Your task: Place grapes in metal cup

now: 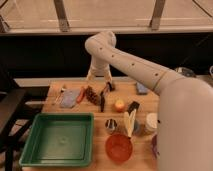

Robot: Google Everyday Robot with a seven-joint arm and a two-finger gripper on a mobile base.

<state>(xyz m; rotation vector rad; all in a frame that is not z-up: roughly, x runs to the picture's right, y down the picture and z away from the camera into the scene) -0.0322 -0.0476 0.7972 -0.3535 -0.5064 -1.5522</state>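
The grapes (91, 95), a dark reddish-brown bumpy cluster, lie on the wooden table (100, 112) at the back left, between an orange-red carrot-like piece (81, 94) and a black-handled utensil (103, 98). The metal cup (111, 125), small and shiny with a dark inside, stands upright near the table's middle front, below the utensil. My gripper (98, 80) hangs from the white arm just above and behind the grapes, pointing down. It holds nothing that I can see.
A green tray (57, 137) fills the front left. An orange bowl (119, 147) stands in front of the cup, a white round container (151, 122) to its right. A blue cloth (70, 97), blue sponge (141, 89), yellow-orange fruit (119, 105) and pale upright piece (130, 122) also lie there.
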